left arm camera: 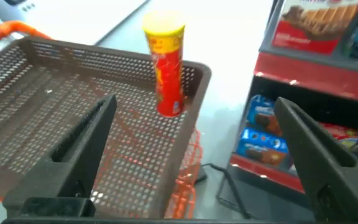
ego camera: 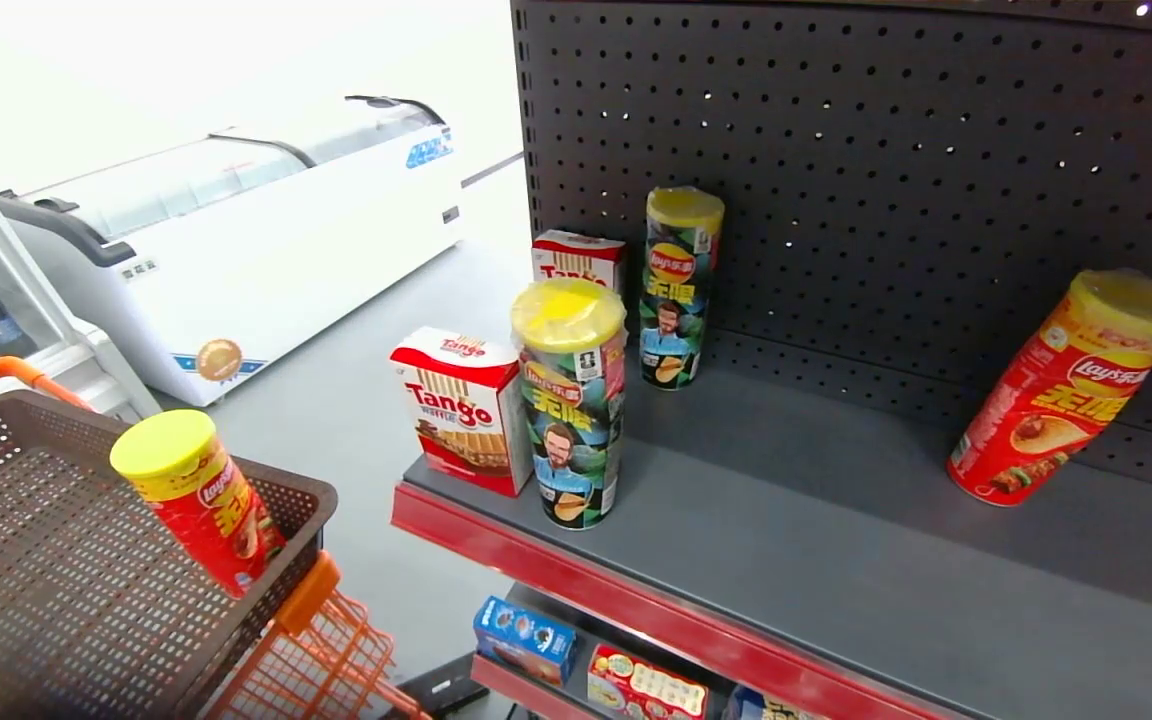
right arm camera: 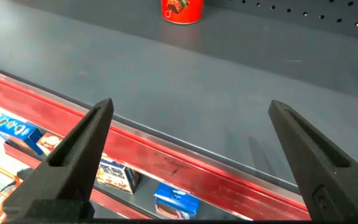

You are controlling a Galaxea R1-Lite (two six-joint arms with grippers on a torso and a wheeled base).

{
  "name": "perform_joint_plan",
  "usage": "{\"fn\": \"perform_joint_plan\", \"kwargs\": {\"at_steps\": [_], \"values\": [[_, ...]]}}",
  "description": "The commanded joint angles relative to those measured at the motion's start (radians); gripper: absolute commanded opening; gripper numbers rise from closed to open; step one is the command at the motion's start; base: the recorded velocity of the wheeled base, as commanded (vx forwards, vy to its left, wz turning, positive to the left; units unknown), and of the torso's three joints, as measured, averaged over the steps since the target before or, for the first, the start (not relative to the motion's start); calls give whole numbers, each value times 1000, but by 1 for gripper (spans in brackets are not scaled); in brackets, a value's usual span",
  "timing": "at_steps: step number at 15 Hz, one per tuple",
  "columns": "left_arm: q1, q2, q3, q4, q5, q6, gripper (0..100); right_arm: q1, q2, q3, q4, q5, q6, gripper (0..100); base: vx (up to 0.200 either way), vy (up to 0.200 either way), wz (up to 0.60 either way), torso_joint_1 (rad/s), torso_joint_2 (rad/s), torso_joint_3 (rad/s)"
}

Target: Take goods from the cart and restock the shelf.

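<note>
Cart side: a red chip canister (ego camera: 198, 495) with a yellow lid is found tilted in the brown cart basket (ego camera: 26, 560), against the wall nearest the shelf. The left gripper (left arm camera: 194, 104) is positioned above the basket with its jaws spread and nothing between them.

The canister is judged light and stiff, though crushable, with a smooth and slippery wall. A grasp across the mid-body, below the lid, is advised, at moderate force.

Shelf side: on the shelf (ego camera: 836, 540), free space is noted between the green canisters (ego camera: 571, 400) and a second red canister (ego camera: 1066, 390) standing near the pegboard. The right gripper (right arm camera: 191, 107) is positioned over the shelf front, jaws spread and empty.
</note>
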Motion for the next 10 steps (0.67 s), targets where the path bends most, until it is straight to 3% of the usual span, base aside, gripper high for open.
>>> {"fn": "perform_joint_plan", "kwargs": {"at_steps": [1, 2, 3, 4, 5, 8, 10], "values": [[108, 339, -128, -74, -86, -103, 100, 0, 1, 0, 0, 0, 0, 100, 0, 0, 0, 0, 0, 0], [227, 471, -128, -208, -216, -94, 100, 0, 1, 0, 0, 0, 0, 100, 0, 0, 0, 0, 0, 0], [283, 596, -54, -357, -239, -9, 100, 0, 1, 0, 0, 0, 0, 100, 0, 0, 0, 0, 0, 0], [281, 654, 2, -441, -237, 37, 100, 0, 1, 0, 0, 0, 0, 100, 0, 0, 0, 0, 0, 0], [281, 703, 56, -518, -236, 60, 100, 0, 1, 0, 0, 0, 0, 100, 0, 0, 0, 0, 0, 0], [289, 939, 153, -878, -233, 63, 100, 0, 1, 0, 0, 0, 0, 100, 0, 0, 0, 0, 0, 0], [284, 1065, 145, -1004, -233, 63, 100, 0, 1, 0, 0, 0, 0, 100, 0, 0, 0, 0, 0, 0]]}}
